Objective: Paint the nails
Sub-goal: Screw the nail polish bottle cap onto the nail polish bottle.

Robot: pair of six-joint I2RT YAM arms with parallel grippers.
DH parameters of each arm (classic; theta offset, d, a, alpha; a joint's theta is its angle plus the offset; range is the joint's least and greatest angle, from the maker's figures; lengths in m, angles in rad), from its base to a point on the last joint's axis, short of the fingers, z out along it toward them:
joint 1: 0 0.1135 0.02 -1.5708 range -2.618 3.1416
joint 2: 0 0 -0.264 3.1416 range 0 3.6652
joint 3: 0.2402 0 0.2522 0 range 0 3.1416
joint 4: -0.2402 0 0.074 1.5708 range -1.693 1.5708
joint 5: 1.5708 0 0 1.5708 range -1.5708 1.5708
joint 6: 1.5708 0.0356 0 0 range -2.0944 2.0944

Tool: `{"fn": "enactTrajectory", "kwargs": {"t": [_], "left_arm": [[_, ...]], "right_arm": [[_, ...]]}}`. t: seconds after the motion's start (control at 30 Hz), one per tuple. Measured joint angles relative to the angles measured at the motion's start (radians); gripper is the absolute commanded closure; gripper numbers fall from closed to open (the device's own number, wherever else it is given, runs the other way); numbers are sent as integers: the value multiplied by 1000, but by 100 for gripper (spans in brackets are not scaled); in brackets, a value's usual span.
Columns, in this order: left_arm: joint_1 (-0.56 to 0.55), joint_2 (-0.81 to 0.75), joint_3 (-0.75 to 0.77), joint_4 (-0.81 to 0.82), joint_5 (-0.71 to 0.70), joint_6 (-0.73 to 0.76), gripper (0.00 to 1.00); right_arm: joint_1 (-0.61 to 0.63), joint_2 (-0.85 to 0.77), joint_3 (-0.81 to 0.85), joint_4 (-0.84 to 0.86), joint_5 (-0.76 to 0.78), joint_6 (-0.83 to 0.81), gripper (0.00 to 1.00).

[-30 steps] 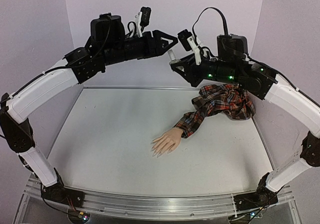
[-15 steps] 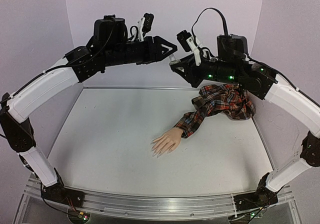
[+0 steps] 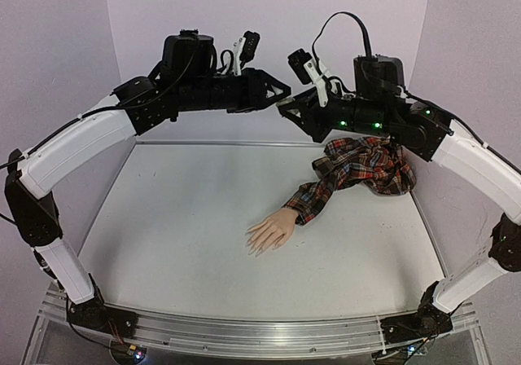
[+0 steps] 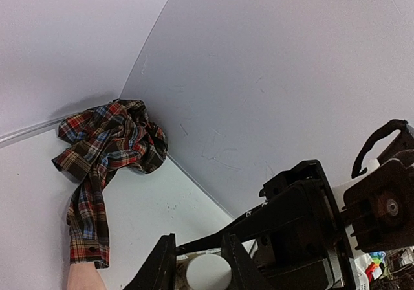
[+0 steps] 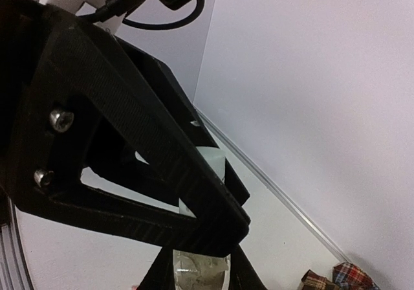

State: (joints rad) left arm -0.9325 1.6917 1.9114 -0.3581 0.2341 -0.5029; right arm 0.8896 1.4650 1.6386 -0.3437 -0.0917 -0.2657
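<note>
The mannequin hand [image 3: 270,231] lies palm down on the white table, its pale nails [image 3: 255,248] pointing to the near left; its red plaid sleeve [image 3: 358,165] trails to the back right. High above the table, my right gripper [image 3: 286,109] is shut on a small clear bottle [image 5: 200,268]. My left gripper [image 3: 282,91] meets it from the left, its jaws closed around the bottle's white cap [image 4: 208,272]. In the left wrist view only the sleeve [image 4: 107,141] and the hand's wrist show; the nails are out of that view.
The white table [image 3: 179,235] is walled by pale panels on the left, back and right. The bunched sleeve fills the back right corner. Both arms arch high over the table and meet near the back wall.
My left gripper has moved right to the bottle and narrowed its jaws onto the white cap. The right arm, the bottle and the mannequin hand have stayed put.
</note>
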Motion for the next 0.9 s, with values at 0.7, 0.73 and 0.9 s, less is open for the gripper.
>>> {"fn": "enactTrajectory", "kwargs": {"t": [0.7, 0.73, 0.9], "left_arm": [[10, -8, -2, 19, 29, -14, 100], [9, -9, -2, 18, 27, -15, 100], [16, -23, -39, 54, 94, -5, 100]], "right_arm": [[15, -1, 0, -12, -7, -17, 100], [15, -1, 0, -13, -8, -17, 100], [15, -10, 0, -30, -32, -12, 100]]}}
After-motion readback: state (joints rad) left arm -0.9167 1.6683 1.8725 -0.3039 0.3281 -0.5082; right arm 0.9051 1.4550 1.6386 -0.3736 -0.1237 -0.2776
